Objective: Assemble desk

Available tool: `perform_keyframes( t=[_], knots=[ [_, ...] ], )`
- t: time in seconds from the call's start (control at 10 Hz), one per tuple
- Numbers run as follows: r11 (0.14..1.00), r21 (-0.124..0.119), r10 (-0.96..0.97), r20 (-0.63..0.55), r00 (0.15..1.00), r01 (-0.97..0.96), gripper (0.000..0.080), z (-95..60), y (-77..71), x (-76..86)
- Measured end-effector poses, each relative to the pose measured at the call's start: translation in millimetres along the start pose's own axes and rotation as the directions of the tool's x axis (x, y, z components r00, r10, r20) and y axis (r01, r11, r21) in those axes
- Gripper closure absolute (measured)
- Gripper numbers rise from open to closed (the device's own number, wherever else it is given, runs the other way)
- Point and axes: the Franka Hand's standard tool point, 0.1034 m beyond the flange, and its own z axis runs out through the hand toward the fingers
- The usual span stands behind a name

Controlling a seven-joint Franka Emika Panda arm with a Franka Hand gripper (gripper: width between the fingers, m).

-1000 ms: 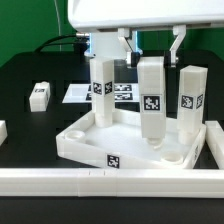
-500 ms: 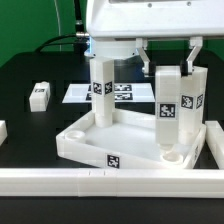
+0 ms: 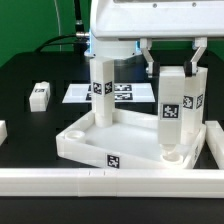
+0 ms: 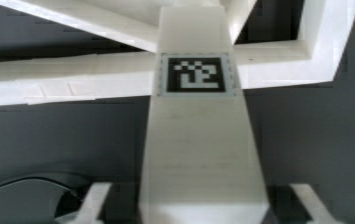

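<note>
The hand (image 3: 172,67) grips a smooth, square-sided white leg (image 3: 171,115), held upright.

Arm (image 3: 150,20) cut off at top edge; held leg (image 3: 170,110) partly hides rear leg (image 3: 195,100).

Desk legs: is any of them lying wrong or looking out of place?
A loose leg lies flat off to the exterior view's left, apart from the tray, not yet fitted. The held leg, gripped by the tool, stands upright over a tray corner. Nothing looks damaged.
</note>
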Motion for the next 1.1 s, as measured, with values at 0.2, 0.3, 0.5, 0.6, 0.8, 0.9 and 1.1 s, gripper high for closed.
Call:
perform_keyframes(
  t=[0.2,0.3,0.5,0.6,0.8,0.9,1.1],
  knots=[
    [0.999,-0.002,-0.045,-0.006,0.999,0.045,0.0509,2.1,0.3,5.3],
    [0.999,-0.002,-0.045,-0.007,0.999,0.045,0.0509,2.3,0.1,5.7],
    [0.999,-0.001,-0.046,-0.011,0.999,0.046,0.0509,2.7,-1.4,6.3],
    [0.999,0.0,-0.049,-0.019,0.999,0.049,0.0509,2.9,-3.3,7.1],
    [0.999,0.003,-0.053,-0.014,0.998,0.053,0.0509,6.7,-7.9,3.4],
    [0.998,0.005,-0.056,-0.012,0.998,0.056,0.0509,7.8,-10.6,1.8],
    [0.998,0.005,-0.06,-0.012,0.998,0.06,0.0509,11.6,-11.4,-3.4]
  ],
)
